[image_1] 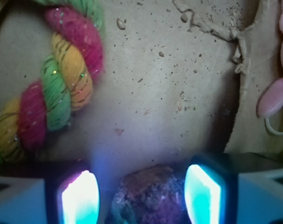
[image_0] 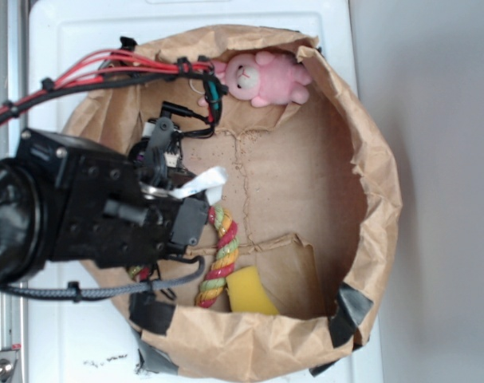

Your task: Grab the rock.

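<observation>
In the wrist view the rock, a rough dark brown-grey lump, lies on the brown paper floor at the bottom edge. It sits between the two glowing pads of my gripper. The gripper is open, with a clear gap to the left pad and a narrower one to the right pad. In the exterior view my black arm reaches into the paper bag from the left and hides the rock.
A red, yellow and green rope toy lies just beside the gripper. A pink plush toy sits at the far rim. A yellow sponge wedge rests at the near rim. The crumpled bag wall rings everything.
</observation>
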`<state>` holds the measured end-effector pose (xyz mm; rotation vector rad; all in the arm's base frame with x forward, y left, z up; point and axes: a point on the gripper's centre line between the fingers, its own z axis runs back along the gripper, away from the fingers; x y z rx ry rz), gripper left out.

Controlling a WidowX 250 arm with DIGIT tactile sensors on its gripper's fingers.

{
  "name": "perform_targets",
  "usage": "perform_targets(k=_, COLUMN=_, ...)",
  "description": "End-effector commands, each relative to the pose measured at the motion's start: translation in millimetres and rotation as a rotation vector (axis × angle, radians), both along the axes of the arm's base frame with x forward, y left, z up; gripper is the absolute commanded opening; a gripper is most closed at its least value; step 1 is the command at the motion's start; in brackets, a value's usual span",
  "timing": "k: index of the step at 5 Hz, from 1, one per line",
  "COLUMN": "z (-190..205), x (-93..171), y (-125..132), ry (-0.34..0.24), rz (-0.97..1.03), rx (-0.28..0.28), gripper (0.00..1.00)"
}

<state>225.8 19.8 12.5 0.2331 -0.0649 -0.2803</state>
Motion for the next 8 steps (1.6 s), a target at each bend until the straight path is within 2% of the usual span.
perform_targets(k=1, z=3.0, x=6.9, y=0.7, ry=-0.033, rz=0.043, rx=-0.024, gripper=0.0)
perform_targets(k=2, z=15.0, x=9.5, y=4.7, ry=-0.031, rz=0.115, rx=-0.044, gripper=0.0)
perform_targets(k=3, z=44.0, x=14.7, y=15.4, ry=0.019, rz=0.232, rx=-0.104, gripper=0.0)
perform_targets(k=4, z=75.6, x=16.2, y=21.9, ry=0.04, rz=0.33, rx=-0.173, gripper=0.0)
perform_targets(k=5, z=112.2, x=13.6, y=34.4, ry=-0.02, rz=0.438, rx=-0.298, gripper=0.0)
perform_targets(k=6, z=136.8, x=14.3, y=39.7, ry=-0.082, rz=0.444, rx=-0.386, gripper=0.0)
perform_targets(k=8, z=147.1, x=22.0, y=21.9, ry=-0.118, rz=0.424, rx=-0.415, gripper=0.0)
